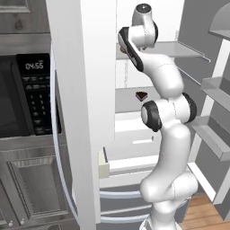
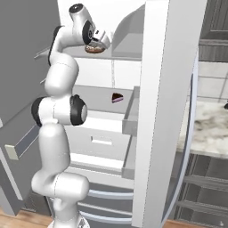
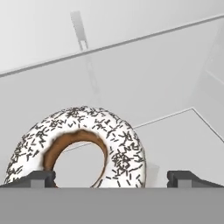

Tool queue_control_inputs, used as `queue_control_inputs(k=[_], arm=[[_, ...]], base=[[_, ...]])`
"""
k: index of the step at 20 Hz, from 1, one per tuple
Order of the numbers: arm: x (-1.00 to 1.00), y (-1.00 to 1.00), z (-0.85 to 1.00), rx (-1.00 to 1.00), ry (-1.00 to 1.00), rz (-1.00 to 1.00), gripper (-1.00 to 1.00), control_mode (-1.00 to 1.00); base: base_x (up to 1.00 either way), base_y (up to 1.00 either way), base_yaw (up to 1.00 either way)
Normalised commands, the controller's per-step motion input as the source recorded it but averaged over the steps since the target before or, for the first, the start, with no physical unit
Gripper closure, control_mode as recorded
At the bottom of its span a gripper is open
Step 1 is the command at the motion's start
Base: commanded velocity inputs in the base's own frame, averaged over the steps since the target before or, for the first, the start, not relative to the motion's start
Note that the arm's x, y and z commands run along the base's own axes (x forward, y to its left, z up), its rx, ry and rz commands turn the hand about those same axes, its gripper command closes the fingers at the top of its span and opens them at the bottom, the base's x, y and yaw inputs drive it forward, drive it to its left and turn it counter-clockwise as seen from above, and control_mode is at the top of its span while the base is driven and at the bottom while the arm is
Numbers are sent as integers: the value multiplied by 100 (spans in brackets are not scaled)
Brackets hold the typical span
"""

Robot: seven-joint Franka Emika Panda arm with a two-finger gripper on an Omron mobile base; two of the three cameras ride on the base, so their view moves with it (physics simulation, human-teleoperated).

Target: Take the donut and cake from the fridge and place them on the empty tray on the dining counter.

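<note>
Your gripper is spread wide and grasps nothing, poised right over the donut on the upper shelf inside the open fridge; in the hand view the donut sits off-centre, crowding one fingertip and leaving the other well clear. Close from here and that near finger may land on the ring rather than beside it, nudging the donut along the shelf or pinching only its edge so it slips during lifting. The cake waits on the shelf below, so watch your elbow as you pull back out.
</note>
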Motion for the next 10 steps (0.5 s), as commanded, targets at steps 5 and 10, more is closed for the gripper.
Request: queue_control_inputs(k=[5,10], arm=[[54,-69,-100,0,15,-19,-100,-100],[56,-49,-100,0,33,-21,-100,-100]], base=[[0,0,0],[0,0,0]])
